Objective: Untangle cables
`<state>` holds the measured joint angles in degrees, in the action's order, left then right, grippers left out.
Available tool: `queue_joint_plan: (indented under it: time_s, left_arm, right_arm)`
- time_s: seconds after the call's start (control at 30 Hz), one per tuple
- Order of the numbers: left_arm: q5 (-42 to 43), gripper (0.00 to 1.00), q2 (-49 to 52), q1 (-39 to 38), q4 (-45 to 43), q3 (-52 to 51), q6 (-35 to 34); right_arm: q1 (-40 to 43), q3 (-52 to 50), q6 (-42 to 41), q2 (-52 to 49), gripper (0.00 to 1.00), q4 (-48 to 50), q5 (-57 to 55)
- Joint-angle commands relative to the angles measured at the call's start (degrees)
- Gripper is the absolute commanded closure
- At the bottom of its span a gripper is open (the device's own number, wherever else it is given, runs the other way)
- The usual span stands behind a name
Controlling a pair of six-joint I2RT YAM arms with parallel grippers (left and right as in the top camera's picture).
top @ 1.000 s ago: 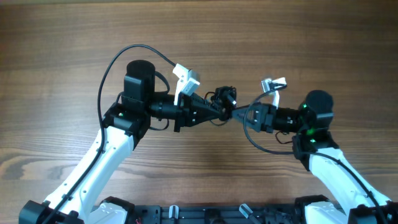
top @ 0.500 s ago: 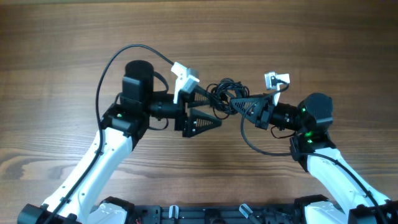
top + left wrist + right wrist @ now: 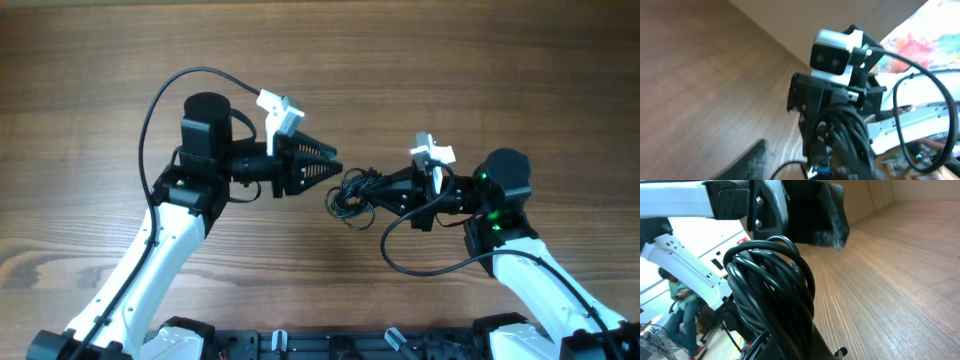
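The cables (image 3: pixel 350 190) are a small bunch of thin dark loops hanging well above the table, mid-scene. My right gripper (image 3: pixel 380 194) reaches in from the right and is shut on the bunch's right side. In the right wrist view the cables (image 3: pixel 771 282) fill the foreground, rising out of the jaws. My left gripper (image 3: pixel 334 165) points right, just up and left of the bunch, apart from it. Its jaws stand partly open with nothing between them. The left wrist view shows one blurred finger (image 3: pixel 747 162) and the cables (image 3: pixel 850 137) ahead, in front of the right gripper.
Thick black arm cables (image 3: pixel 160 100) loop over the left arm and under the right wrist (image 3: pixel 410 262). The bare wooden table (image 3: pixel 450 60) stretches on all sides. White wrist cameras (image 3: pixel 278 110) stick up from both arms.
My left gripper let go of the cables, opened wide, then narrowed and drew back to the left. My right gripper shut on the bunch and carried it down and a little left.
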<state>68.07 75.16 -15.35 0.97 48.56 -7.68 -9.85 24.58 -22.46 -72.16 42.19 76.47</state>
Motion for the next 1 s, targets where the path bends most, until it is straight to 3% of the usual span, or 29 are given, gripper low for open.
queue_joint_plan:
  time_s: [0.0,0.2,0.23,0.27,0.33,0.4,0.53,0.63,0.67,0.77,0.8,0.9,0.97]
  left_arm:
    - [-0.2,0.55,-0.1,-0.3,7.8,0.5,7.5]
    - [-0.2,0.52,-0.1,-0.3,12.4,0.2,9.0]
    - [-0.3,0.47,-0.1,-0.3,12.3,0.2,9.0]
    - [-0.7,0.33,-0.1,0.1,11.7,0.2,9.0]
    - [-4.5,0.30,-0.1,2.1,9.9,0.2,8.9]
    - [-8.8,0.00,-0.1,3.5,10.0,0.2,6.7]
    - [-9.6,0.00,-0.1,2.8,10.0,0.2,0.7]
    - [-22.9,0.00,-0.1,-4.5,5.0,0.2,-11.5]
    - [-25.0,0.00,-0.1,-6.3,4.0,0.2,-12.6]
    - [-39.4,0.09,-0.1,-13.5,3.1,0.2,-15.7]
    - [-44.3,0.16,-0.1,-15.5,3.1,0.2,-18.4]
    - [-52.0,0.48,0.4,-19.0,3.1,0.2,-21.0]
    - [-57.7,0.61,1.4,-19.2,3.0,0.2,-26.7]
  right_arm:
    - [-0.2,0.3,-1.3,-0.3,0.96,0.2,2.0]
    - [-0.2,0.3,-1.9,-0.3,0.95,0.1,-3.3]
    - [-0.2,0.3,-4.3,-0.3,0.96,-1.0,-7.5]
    - [-0.2,0.3,-7.1,-0.3,0.96,-2.6,-12.2]
    - [-0.2,0.3,-21.0,-0.5,0.95,-7.9,-23.5]
    - [-0.2,0.3,-33.9,-0.5,0.96,-9.7,-25.9]
    - [-0.3,0.3,-47.4,-0.5,0.96,-9.7,-28.2]
    - [-2.7,0.3,-47.4,-0.5,0.96,-10.8,-28.0]
    - [-3.4,0.3,-47.4,-0.5,0.96,-10.8,-28.1]
    - [-3.9,0.3,-48.2,-0.5,0.96,-10.8,-28.0]
    - [-3.9,0.3,-48.9,-0.5,0.96,-10.8,-28.0]
    - [-3.9,0.3,-50.7,-0.5,0.96,-10.8,-28.0]
    - [-3.9,0.3,-51.1,-0.5,0.96,-10.8,-27.3]
